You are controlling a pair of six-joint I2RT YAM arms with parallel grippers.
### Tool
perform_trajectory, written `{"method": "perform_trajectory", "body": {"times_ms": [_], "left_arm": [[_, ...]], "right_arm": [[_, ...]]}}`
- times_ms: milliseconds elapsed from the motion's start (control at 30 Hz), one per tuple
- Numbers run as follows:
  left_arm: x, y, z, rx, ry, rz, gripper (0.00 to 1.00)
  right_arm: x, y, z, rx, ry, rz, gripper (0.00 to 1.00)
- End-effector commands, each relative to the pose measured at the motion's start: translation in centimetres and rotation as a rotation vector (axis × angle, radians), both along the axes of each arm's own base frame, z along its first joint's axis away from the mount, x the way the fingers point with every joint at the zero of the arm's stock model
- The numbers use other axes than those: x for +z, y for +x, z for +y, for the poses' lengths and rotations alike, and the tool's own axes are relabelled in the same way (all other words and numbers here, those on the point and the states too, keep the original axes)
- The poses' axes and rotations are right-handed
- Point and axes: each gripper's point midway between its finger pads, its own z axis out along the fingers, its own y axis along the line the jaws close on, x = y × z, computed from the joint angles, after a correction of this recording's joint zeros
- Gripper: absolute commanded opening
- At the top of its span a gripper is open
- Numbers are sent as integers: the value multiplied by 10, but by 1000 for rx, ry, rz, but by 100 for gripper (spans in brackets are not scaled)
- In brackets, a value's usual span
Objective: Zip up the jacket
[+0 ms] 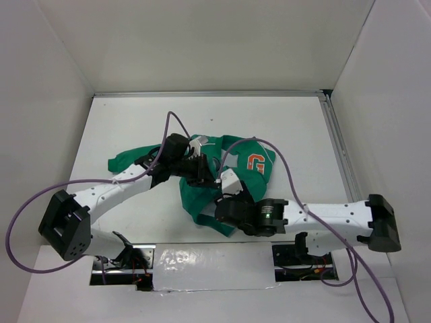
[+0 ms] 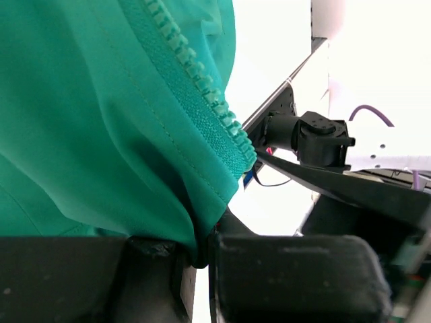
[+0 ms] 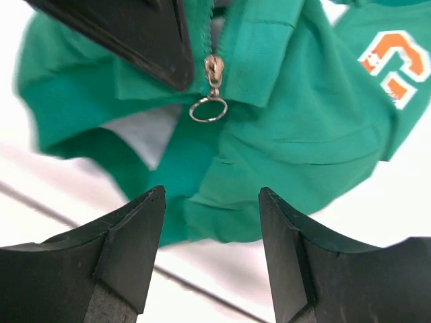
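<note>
The green jacket (image 1: 257,169) lies crumpled mid-table, its orange "G" patch (image 3: 394,62) facing up. My left gripper (image 2: 202,259) is shut on a fold of the jacket (image 2: 87,148) right beside the zipper teeth (image 2: 202,84). In the top view the left gripper (image 1: 200,168) sits near the jacket's middle. My right gripper (image 3: 210,195) is open with nothing between its fingers, hovering just short of the hem. Ahead of it hangs the metal zipper slider with its ring pull (image 3: 209,108). One left finger (image 3: 135,30) reaches in beside the slider. The right gripper (image 1: 224,193) is over the jacket's near edge.
White walls enclose the white table (image 1: 135,121) on three sides, and a metal rail (image 1: 339,151) runs along its right edge. Purple cables (image 1: 168,124) loop above both arms. A slot with wiring (image 1: 128,259) lies at the near edge by each base.
</note>
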Motion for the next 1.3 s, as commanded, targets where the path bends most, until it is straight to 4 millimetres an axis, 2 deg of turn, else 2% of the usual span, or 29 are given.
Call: {"method": "perform_trajectory", "body": {"times_ms": [0,200,333,433,533,567,633,767,800,867,900,933,1000,1033,1067,1133,1167,1267], "left_arm": [[28,1,0,24,-45,-8,0],[31,-6,1,1,-69,-14,0],[28,-9,-1,-18,-75,4,0],[26,-10,-1,-19,-77,11,0],[24,-11,-2,-26,-83,18,0],[24,-12,-2,-30,-84,21,0],[22,-12,-2,-32,-83,22,0],[21,-13,-1,-39,-82,-1,0],[22,-13,-2,-42,-86,-13,0],[19,-15,-2,-48,-81,-23,0],[19,-16,-2,-51,-83,-29,0],[19,-16,-3,-57,-85,-41,0],[17,-17,-4,-65,-82,-46,0],[17,-17,-5,-71,-83,-56,0],[17,-16,-5,-73,-83,-60,0],[16,-16,-6,-85,-86,-75,0],[17,-17,-7,-92,-88,-77,0],[14,-15,-8,-82,-79,-67,0]], "right_arm": [[19,18,-11,-105,-79,-158,64],[29,23,4,-103,-29,-235,64],[30,20,19,-17,3,-238,64],[31,24,8,-66,7,-252,64],[31,19,4,-23,41,-238,64],[36,16,5,-13,89,-230,63],[31,17,-4,-26,109,-214,62],[37,15,-13,-32,223,-163,62],[36,11,-9,-10,268,-124,62],[43,19,-11,-28,375,-94,60],[43,11,1,53,432,-31,60],[51,21,1,41,502,-30,60],[54,22,4,77,567,11,59],[57,15,10,142,600,49,59],[56,23,6,125,610,54,59],[56,19,10,178,634,93,59],[53,24,6,161,634,101,59],[52,15,11,271,610,95,58]]}}
